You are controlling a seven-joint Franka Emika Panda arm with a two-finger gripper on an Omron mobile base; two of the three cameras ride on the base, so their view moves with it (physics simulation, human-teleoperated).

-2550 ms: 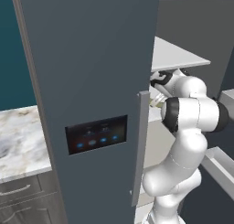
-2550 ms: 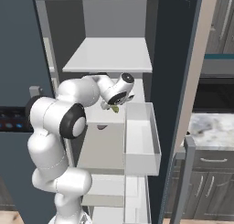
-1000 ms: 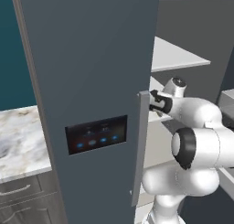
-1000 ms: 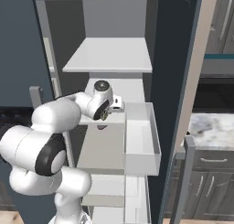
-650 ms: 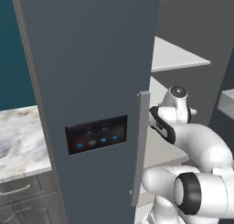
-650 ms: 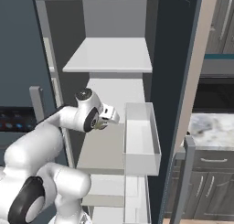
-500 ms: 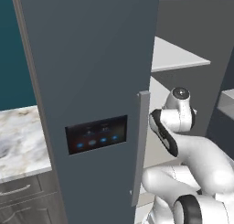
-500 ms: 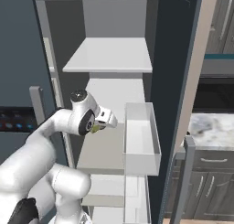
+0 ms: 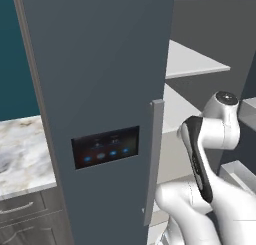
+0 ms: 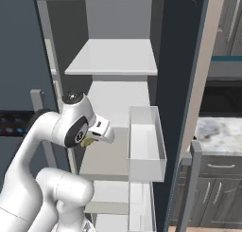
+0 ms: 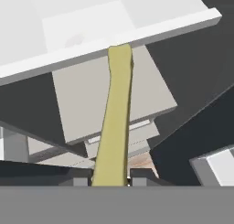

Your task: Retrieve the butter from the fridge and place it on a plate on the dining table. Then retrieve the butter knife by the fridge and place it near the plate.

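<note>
marble counter (image 9: 20, 154) | grey drawers (image 10: 217, 179) | teal wall (image 9: 15, 54)

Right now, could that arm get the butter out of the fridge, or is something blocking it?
Probably yes: the end effector is shut on the butter, the fridge door stands open, and only the door bin sits beside the path.

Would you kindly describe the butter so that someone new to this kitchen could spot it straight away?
Look at the open fridge with its white shelves. In front of its middle shelf, the white arm's gripper is shut on the butter, a slim pale yellow-olive stick. It is the only yellowish thing among white and grey surfaces.
</note>
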